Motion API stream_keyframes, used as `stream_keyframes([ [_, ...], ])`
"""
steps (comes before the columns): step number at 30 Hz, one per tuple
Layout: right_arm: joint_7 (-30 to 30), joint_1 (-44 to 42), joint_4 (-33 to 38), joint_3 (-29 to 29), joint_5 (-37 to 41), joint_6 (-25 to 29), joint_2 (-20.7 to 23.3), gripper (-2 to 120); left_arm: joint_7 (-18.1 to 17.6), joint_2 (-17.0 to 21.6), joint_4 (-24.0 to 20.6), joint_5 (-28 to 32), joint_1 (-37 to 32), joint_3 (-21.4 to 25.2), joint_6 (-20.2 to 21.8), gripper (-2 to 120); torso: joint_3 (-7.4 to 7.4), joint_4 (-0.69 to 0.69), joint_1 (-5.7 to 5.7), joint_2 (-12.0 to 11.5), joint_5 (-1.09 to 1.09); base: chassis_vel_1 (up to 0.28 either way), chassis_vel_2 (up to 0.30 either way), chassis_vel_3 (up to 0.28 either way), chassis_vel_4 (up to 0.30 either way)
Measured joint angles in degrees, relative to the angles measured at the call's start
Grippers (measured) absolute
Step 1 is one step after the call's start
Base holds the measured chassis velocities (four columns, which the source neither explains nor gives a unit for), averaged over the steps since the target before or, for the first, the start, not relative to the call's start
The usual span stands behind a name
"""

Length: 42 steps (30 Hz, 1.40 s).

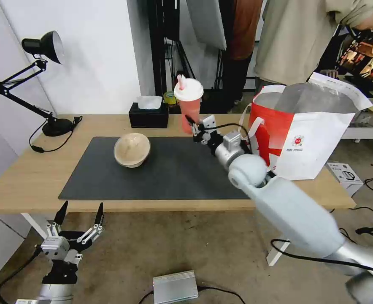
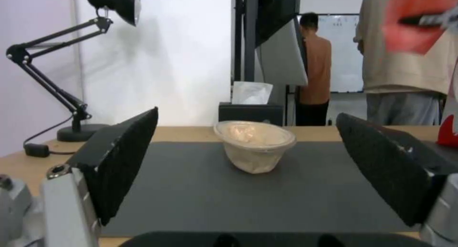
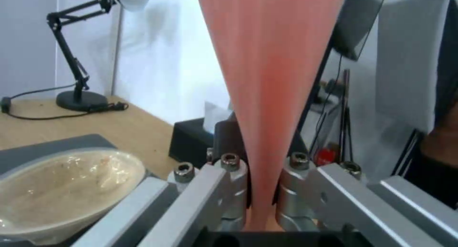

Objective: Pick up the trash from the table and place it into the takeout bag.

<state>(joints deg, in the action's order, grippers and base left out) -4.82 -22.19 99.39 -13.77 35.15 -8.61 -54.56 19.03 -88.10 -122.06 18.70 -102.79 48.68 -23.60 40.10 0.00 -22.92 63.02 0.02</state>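
Above the mat's far edge, the right gripper (image 1: pixel 197 130) is clenched low on the cup (image 1: pixel 189 104), lifted with the bag (image 1: pixel 309 135) at its 3 o'clock. Keep it upright and clear the bag's rim before lowering. 1 bowl (image 1: pixel 131 150) lies on the mat (image 1: pixel 174 177); left gripper (image 1: pixel 79 216) hangs released above table (image 1: pixel 26 177) height.

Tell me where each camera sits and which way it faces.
Head: looks down at the table; both arms show.
Left wrist: above the table edge, facing the beige bowl between open fingers.
Right wrist: against the red cup, right gripper shut on it.
Shared: bowl, desk lamp.
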Motion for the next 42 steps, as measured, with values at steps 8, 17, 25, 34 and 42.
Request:
stream_keyframes([
  [8,3.69,7.97,5.7,0.12,5.55,-2.13,12.26,3,0.0,0.95,-0.02,0.0,0.2,0.27,-0.01,100,0.0,-0.01,0.0,0.0,-0.01,0.0,0.0,0.0,0.0],
  [17,12.54,17.1,6.04,0.54,6.55,-3.69,24.83,3,0.01,1.77,-0.25,0.0,0.33,0.1,-0.05,100,0.0,0.0,0.0,0.0,-0.01,0.0,0.0,0.0,0.0],
  [25,19.52,19.72,5.17,2.42,3.4,-5.74,30.39,3,0.01,1.57,-1.77,0.32,0.69,-0.24,0.4,100,0.0,0.0,0.0,0.0,0.0,0.0,0.0,0.0,0.0],
  [34,32.19,23.82,-1.85,4.09,-4.62,-7.56,35.63,3,0.12,1.77,-2.61,0.49,1.05,-0.76,0.63,100,0.0,-0.01,0.0,0.0,-0.01,0.0,0.0,0.0,0.0],
  [42,41.86,31.15,-8.64,-0.1,-20.52,-6.69,34.46,3,0.29,1.57,-2.72,0.9,0.26,-0.53,-0.52,100,0.0,-0.01,0.0,0.0,0.0,0.0,0.0,0.0,0.0],
])
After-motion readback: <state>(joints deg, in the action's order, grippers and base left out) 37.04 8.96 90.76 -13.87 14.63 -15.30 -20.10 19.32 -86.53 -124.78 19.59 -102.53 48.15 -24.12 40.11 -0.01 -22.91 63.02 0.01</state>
